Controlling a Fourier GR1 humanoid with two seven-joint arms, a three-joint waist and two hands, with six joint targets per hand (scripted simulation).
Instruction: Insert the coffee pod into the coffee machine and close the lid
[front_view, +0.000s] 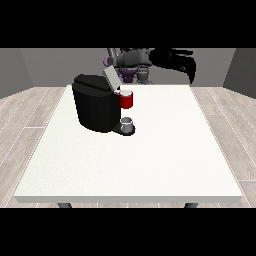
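Grey cup upright on base of black coffee machine (97, 102); probably light, rigid, slick, best pinched round its sides; hand at view's right (181, 61) raised, fingers hanging relaxed, empty.

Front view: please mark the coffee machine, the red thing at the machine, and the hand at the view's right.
coffee machine (94, 107): front view, on its black body's front face.
red thing at the machine (126, 101): front view, on its red side.
hand at the view's right (181, 61): front view, on the black palm.
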